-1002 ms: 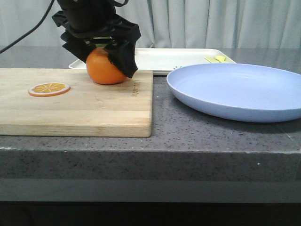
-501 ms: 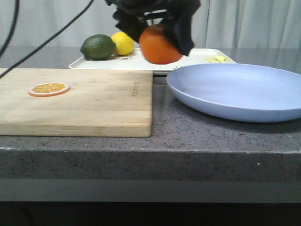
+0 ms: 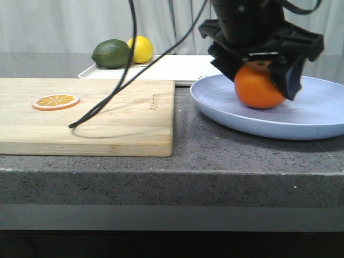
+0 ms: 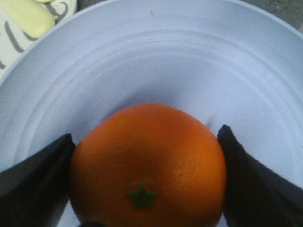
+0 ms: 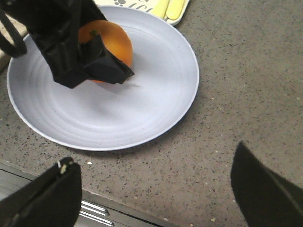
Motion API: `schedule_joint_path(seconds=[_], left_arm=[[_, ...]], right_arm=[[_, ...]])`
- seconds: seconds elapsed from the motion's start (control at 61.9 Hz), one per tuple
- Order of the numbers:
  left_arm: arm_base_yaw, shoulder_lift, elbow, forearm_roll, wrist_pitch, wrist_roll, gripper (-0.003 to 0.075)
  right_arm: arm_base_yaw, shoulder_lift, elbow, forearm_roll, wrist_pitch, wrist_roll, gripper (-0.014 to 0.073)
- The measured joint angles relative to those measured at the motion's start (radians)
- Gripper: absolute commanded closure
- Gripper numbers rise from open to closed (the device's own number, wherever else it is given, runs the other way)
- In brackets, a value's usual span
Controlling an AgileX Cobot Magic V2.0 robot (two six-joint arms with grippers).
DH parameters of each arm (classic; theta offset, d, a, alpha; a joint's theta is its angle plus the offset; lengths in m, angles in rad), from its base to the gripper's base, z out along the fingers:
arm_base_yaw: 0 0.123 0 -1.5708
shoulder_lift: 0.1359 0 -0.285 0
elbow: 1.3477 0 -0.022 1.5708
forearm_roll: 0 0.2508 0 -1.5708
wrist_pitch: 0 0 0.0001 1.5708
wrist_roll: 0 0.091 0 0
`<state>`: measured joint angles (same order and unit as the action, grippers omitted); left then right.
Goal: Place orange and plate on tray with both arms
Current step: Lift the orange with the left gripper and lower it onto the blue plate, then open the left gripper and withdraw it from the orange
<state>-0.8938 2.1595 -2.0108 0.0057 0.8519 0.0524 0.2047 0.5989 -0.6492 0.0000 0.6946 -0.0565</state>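
Observation:
My left gripper (image 3: pixel 262 75) is shut on the orange (image 3: pixel 259 87) and holds it low in the lavender-blue plate (image 3: pixel 312 115), at or just above its floor. In the left wrist view the orange (image 4: pixel 147 166) sits between the two black fingers (image 4: pixel 35 182), green stem spot facing the camera, plate (image 4: pixel 156 61) under it. The right wrist view shows the orange (image 5: pixel 113 40), the left gripper (image 5: pixel 90 59) and the plate (image 5: pixel 137 109) from above. My right gripper (image 5: pixel 156 189) is open and empty over the counter by the plate's near rim. The cream tray (image 3: pixel 177 67) lies behind the plate.
A wooden cutting board (image 3: pixel 107 121) with an orange slice (image 3: pixel 56 101) lies at the left. A lime (image 3: pixel 112 54) and a lemon (image 3: pixel 141 48) rest on the tray's left end. A cable (image 3: pixel 115 88) hangs over the board. The counter's front edge (image 5: pixel 142 208) is close to my right gripper.
My left gripper carried the orange from the cutting board up and to the right, then down into the plate.

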Motion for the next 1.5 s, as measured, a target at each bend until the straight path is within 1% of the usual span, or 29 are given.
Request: schedule_joint_path(seconds=[0.065, 0.145, 0.468, 0.598, 0.84, 0.937, 1.066, 1.179, 1.276, 1.373, 1.438, 1.502], left_arm=[[-0.004, 0.009, -0.014, 0.0, 0.0, 0.0, 0.0099], [-0.01, 0.016, -0.021, 0.0, -0.002, 0.0, 0.0066], [-0.015, 0.004, -0.024, -0.036, 0.006, 0.0, 0.0066], [-0.016, -0.054, -0.024, -0.052, 0.023, 0.0, 0.0066], [-0.01, -0.201, -0.019, -0.059, 0.105, 0.0, 0.0068], [-0.003, -0.274, 0.026, -0.061, 0.116, 0.0, 0.0068], [0.026, -0.396, 0.143, -0.069, 0.113, 0.018, 0.0068], [0.088, -0.507, 0.285, -0.117, 0.078, 0.059, 0.0068], [0.181, -0.601, 0.415, -0.248, 0.053, 0.168, 0.0068], [0.318, -0.702, 0.539, -0.439, 0.044, 0.299, 0.0068], [0.408, -0.768, 0.606, -0.491, 0.033, 0.339, 0.0069], [0.496, -0.835, 0.686, -0.511, 0.016, 0.357, 0.0069]], right_arm=[[0.0, 0.0, 0.0, 0.0, 0.0, 0.0, -0.0048], [0.0, 0.0, 0.0, 0.0, 0.0, 0.0, -0.0048], [0.0, 0.0, 0.0, 0.0, 0.0, 0.0, -0.0048], [0.0, 0.0, 0.0, 0.0, 0.0, 0.0, -0.0048], [0.0, 0.0, 0.0, 0.0, -0.011, 0.0, -0.0048], [0.0, 0.0, 0.0, 0.0, -0.013, 0.0, -0.0048], [0.0, 0.0, 0.0, 0.0, -0.015, 0.0, -0.0048], [0.0, 0.0, 0.0, 0.0, -0.015, 0.0, -0.0048], [0.0, 0.0, 0.0, 0.0, -0.015, 0.0, -0.0048], [0.0, 0.0, 0.0, 0.0, -0.015, 0.0, -0.0048], [0.0, 0.0, 0.0, 0.0, -0.015, 0.0, -0.0048], [0.0, 0.0, 0.0, 0.0, -0.015, 0.0, -0.0048]])
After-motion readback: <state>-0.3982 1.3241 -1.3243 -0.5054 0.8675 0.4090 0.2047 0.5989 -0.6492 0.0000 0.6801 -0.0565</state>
